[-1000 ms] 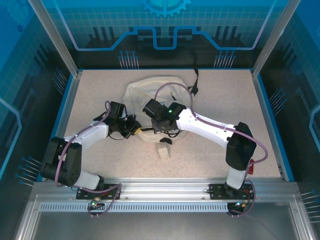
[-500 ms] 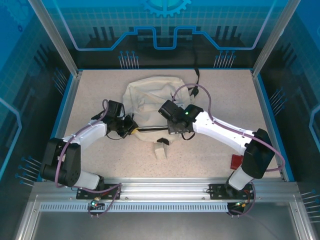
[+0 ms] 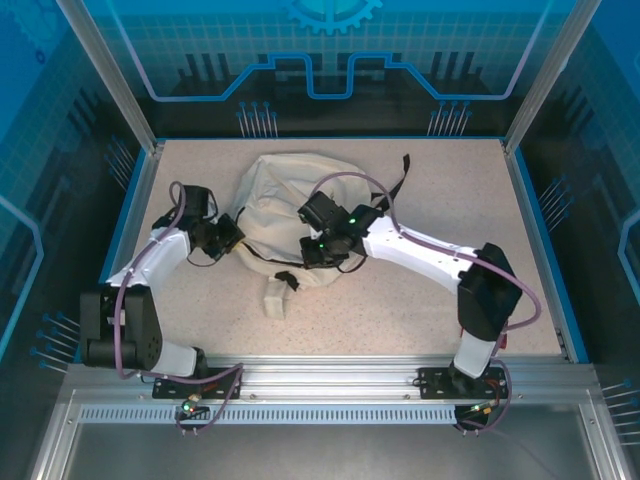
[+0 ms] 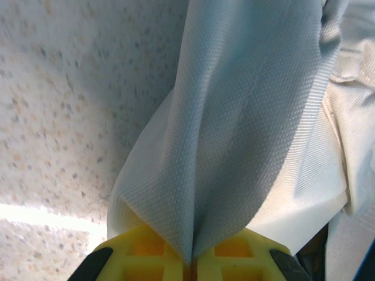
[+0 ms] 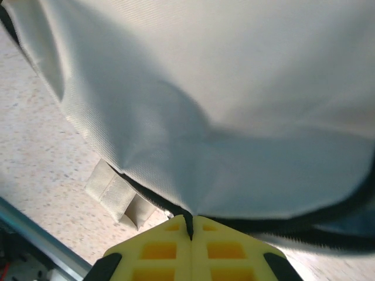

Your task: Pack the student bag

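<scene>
Since the left arm has drawn back toward the worktop's left edge over the last second, the student bag (image 3: pixel 285 195) now lies pulled broader and rounder across the far middle of the worktop (image 3: pixel 450 200). The left jaws are closed on a fold of cream fabric at the bag's left side, and the cloth gathers to a peak where the 2 yellow fingers (image 4: pixel 146 254) meet. The right jaws are also closed, pinching the black zip's pull at the bag's near edge. They swung out to the right half a second ago and have come back over the bag's near part.

The loose cream strap tab (image 3: pixel 275 297) has slid left with the bag and lies just beside its near edge. A black strap (image 3: pixel 401 172) trails off the bag's far right side.

I judge that the left pinch steadies the bag while the right one pulls the zip along. Whether the zip is open cannot be told. Packing proper looks not yet begun, and the thin fabric could slip from the left pinch under more pull.
</scene>
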Motion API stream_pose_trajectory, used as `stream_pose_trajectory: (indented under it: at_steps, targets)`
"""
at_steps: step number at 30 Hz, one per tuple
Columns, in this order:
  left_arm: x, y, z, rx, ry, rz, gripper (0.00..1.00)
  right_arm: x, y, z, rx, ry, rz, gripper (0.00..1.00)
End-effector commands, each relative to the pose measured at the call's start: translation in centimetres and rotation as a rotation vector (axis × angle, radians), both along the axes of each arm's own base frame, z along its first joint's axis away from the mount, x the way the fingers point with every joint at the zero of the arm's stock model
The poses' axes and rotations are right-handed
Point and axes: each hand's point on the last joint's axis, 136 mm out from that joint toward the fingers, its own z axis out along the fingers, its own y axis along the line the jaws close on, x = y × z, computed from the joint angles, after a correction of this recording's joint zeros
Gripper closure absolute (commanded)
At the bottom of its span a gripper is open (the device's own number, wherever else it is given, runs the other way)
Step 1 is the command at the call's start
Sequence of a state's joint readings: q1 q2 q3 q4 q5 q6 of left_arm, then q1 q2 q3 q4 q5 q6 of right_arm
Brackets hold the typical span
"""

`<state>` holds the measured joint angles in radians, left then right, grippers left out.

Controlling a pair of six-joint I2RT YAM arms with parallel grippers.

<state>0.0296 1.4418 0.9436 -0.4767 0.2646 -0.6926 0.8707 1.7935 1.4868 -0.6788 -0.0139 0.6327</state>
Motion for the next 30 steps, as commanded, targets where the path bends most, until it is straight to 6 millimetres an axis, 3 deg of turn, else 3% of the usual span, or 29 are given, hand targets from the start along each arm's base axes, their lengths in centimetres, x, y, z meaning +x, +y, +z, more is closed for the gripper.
stream_pose_trajectory:
  at_steps: [1,5,6,10,14,23,30]
  targets:
    - [2.2,2.0,1.1,0.083,-0.053,-0.019,0.99,0.2,4.0,0.9,0.106,0.003,0.094,1.0]
    - [2.8,2.7,1.5,0.109,-0.074,-0.006,0.79,1.5,5.5,0.1,0.117,0.001,0.086,1.0]
    - [2.7,3.0,1.5,0.118,-0.069,-0.001,0.68,1.8,5.7,0.0,0.118,-0.004,0.085,1.0]
    - [1.0,3.1,1.0,0.116,-0.018,0.019,0.42,2.3,6.2,0.2,0.143,0.003,0.081,1.0]
    - [-1.3,1.8,0.9,0.024,0.008,0.049,0.29,2.5,6.1,1.0,0.167,-0.01,0.074,1.0]
    - [-4.7,-3.0,1.3,-0.246,-0.002,0.098,0.2,2.6,5.0,1.7,0.181,-0.021,0.054,1.0]
    - [-5.3,-6.0,0.2,-0.387,0.008,0.135,0.21,2.6,4.6,2.0,0.182,-0.029,0.038,1.0]
